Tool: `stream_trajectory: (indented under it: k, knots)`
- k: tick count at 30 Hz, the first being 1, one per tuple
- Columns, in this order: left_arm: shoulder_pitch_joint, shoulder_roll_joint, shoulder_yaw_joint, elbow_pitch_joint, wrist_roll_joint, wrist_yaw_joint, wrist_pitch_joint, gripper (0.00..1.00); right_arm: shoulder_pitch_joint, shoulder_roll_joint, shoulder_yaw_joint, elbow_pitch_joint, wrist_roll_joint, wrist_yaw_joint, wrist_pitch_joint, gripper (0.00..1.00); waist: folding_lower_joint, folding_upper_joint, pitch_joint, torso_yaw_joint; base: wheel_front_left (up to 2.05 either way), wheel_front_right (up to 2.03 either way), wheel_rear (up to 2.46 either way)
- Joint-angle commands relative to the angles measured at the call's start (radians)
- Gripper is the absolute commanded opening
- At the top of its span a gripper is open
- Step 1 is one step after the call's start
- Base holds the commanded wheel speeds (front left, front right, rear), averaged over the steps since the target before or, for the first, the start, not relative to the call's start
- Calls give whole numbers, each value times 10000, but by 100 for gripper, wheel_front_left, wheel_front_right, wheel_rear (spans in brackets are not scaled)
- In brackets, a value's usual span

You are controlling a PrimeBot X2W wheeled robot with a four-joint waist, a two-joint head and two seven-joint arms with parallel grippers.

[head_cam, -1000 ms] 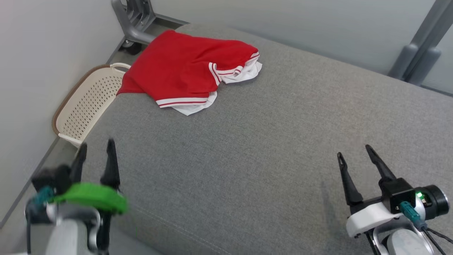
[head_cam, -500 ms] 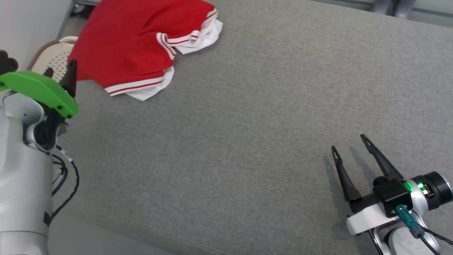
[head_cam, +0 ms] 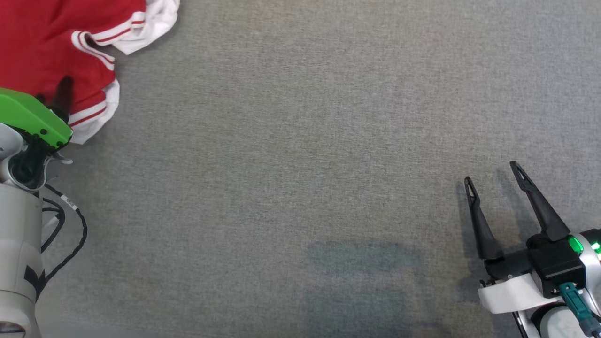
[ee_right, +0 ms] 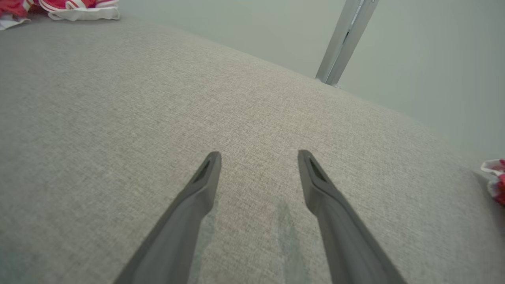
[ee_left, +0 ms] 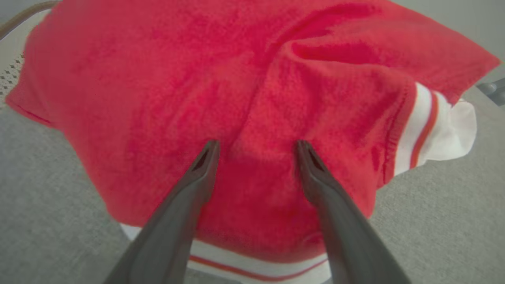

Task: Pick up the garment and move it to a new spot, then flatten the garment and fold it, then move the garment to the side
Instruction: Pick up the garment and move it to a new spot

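The garment [head_cam: 47, 42] is a crumpled red piece with white, red-striped hems, lying on the grey cushion [head_cam: 300, 141] at the head view's top left. My left gripper [head_cam: 52, 96] is over its near edge under a green cover. In the left wrist view the left gripper [ee_left: 256, 145] is open, its fingertips spread over the red cloth [ee_left: 244, 79]; I cannot tell whether they touch it. My right gripper [head_cam: 492, 173] stands open and holds nothing at the lower right, low above bare cushion. The right wrist view has the right gripper [ee_right: 259, 154] far from the garment [ee_right: 75, 8].
A cream perforated basket [ee_left: 10, 67] shows past the garment's far left edge. A grey metal post [ee_right: 347, 35] rises behind the cushion against a pale wall. A small red and white scrap of cloth [ee_right: 495, 177] sits at the cushion's right edge.
The head camera has tipped down and swung right, so the garment now sits at the picture's top left. My left gripper has reached forward over the garment. The right gripper has moved across and come lower.
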Motion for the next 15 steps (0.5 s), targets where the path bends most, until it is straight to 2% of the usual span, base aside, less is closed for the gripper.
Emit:
stream_trajectory:
  k: [1,4,5,6,7,11,15]
  knots:
    - [-155,20,-130,216,-114,0,-82,100,113,19,-81,-247,-95,-14,68,100,-1,86,741,-670,0,0,0]
    - [-86,-110,-369,595,-331,0,-107,100,244,46,-165,-576,-129,-14,180,100,-1,86,814,-676,0,0,0]
    - [-51,-161,-480,668,-390,0,-96,63,268,37,-198,-655,-128,-14,214,100,-1,86,817,-669,0,0,0]
    - [-9,-192,-587,735,-435,0,-126,34,274,38,-236,-723,-125,-14,241,100,-1,86,809,-652,0,0,0]
    - [25,-215,-696,799,-458,0,-156,0,294,50,-275,-757,-124,-14,267,100,-1,86,786,-619,0,0,0]
    - [-8,-296,-1294,550,-504,-8,-187,0,285,120,-369,-734,-70,-14,257,100,-1,86,594,-403,0,0,0]
    - [23,-400,-1872,-841,-1237,-51,40,0,75,225,-322,-313,81,-14,84,100,-1,86,142,-172,0,0,0]
